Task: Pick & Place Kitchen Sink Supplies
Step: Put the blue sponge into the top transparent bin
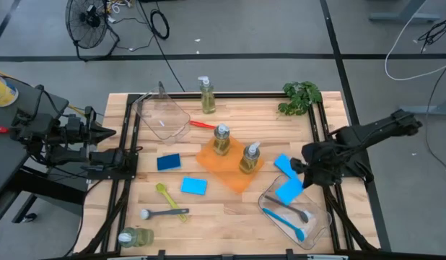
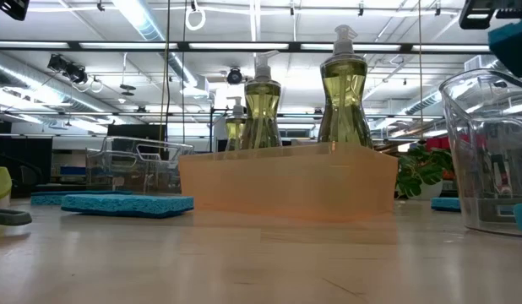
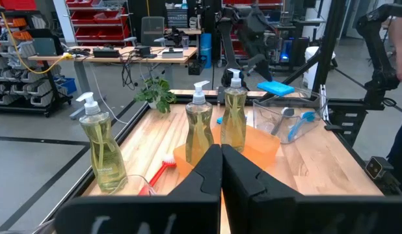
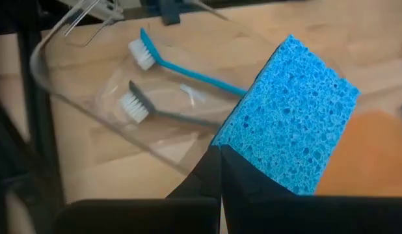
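Observation:
My right gripper (image 4: 220,155) is shut on a blue sponge (image 4: 292,117), held above the clear bin (image 1: 318,225) at the table's near right. A blue brush (image 4: 188,73) and a grey brush (image 4: 163,114) lie in that bin. Two pump bottles (image 1: 221,140) (image 1: 250,157) stand on the orange tray (image 1: 224,172). A third bottle (image 1: 206,94) stands at the far edge, and one (image 1: 135,237) stands at the near left. My left gripper (image 3: 221,159) waits shut at the table's left edge. My right gripper pinches one end of the blue sponge (image 4: 246,156) between its two fingers. The fingers slant down from the table's right side. The rest of the sponge sticks out past the fingertips. It is lifted clear, over the bin's far rim (image 1: 277,189).
Loose blue sponges (image 1: 168,162) (image 1: 194,186) (image 1: 283,165), a red brush (image 1: 201,124), a yellow-green brush (image 1: 165,195) and a grey brush (image 1: 162,213) lie on the wood. A second clear bin (image 1: 162,115) stands at the far left, a green plant (image 1: 301,97) at the far right.

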Motion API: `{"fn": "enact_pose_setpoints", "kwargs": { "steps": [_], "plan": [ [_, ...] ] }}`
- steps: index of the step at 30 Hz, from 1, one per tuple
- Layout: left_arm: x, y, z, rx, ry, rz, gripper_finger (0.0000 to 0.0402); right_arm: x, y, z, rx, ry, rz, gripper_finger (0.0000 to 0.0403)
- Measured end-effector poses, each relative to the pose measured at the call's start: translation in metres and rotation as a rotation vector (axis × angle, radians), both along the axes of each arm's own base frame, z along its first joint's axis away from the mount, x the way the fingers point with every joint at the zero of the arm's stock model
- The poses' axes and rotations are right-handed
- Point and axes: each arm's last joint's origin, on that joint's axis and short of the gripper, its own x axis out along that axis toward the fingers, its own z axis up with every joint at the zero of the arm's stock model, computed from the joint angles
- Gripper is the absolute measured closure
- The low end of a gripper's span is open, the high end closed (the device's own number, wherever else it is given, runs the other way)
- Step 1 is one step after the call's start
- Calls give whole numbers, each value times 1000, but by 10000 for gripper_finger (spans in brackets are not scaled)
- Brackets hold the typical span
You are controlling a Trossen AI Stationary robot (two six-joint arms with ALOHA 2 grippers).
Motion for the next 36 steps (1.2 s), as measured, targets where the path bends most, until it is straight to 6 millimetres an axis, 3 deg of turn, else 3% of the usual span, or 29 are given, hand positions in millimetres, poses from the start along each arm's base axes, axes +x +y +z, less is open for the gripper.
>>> {"fn": "enact_pose_setpoints", "kwargs": {
  "steps": [11, 15, 25, 36],
  "plan": [
    [0, 0, 0, 0, 0, 0, 399, 6, 15, -29, 41, -71, 52, 403],
    [0, 0, 0, 0, 0, 0, 399, 7, 13, -28, -10, -91, 18, 403],
    [0, 0, 0, 0, 0, -1, 399, 18, 11, 32, 5, -321, -51, 403],
    [0, 0, 0, 0, 0, 0, 399, 44, -20, 86, -109, -609, -462, 403]
  ]
}}
